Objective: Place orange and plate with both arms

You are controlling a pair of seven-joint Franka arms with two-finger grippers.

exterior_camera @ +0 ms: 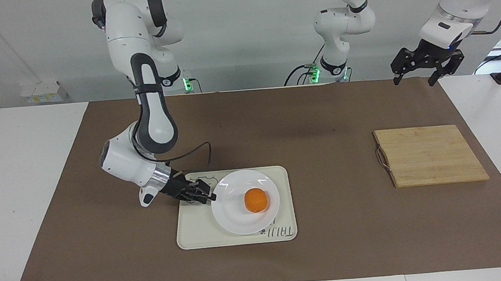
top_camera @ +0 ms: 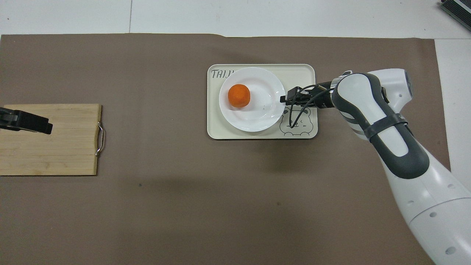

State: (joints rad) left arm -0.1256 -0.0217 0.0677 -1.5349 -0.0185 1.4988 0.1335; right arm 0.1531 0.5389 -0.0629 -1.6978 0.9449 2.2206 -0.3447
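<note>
Plate, round glossy white (exterior_camera: 232, 215), sits on cream rectangular tray (exterior_camera: 195, 234) mid-counter, toward right arm's end. Small bright-orange fruit (exterior_camera: 255, 201) rests loose on plate, near centre. Right gripper (exterior_camera: 209, 198) low at plate rim on robots' side; spread or pinching rim, cannot tell. Left gripper (exterior_camera: 413, 80) waits raised over left arm's end of counter, fingers (exterior_camera: 396, 80) spread, empty. Bamboo cutting board (exterior_camera: 430, 155) lies bare there.

Handling, judged: plate stiff, slick, breakable; pinch wide rim, keep level. Orange light, firm, rolls readily; take across middle.

one orange (exterior_camera: 255, 201), one plate (exterior_camera: 232, 215), one tray (exterior_camera: 195, 234), one board (exterior_camera: 430, 155)
</note>
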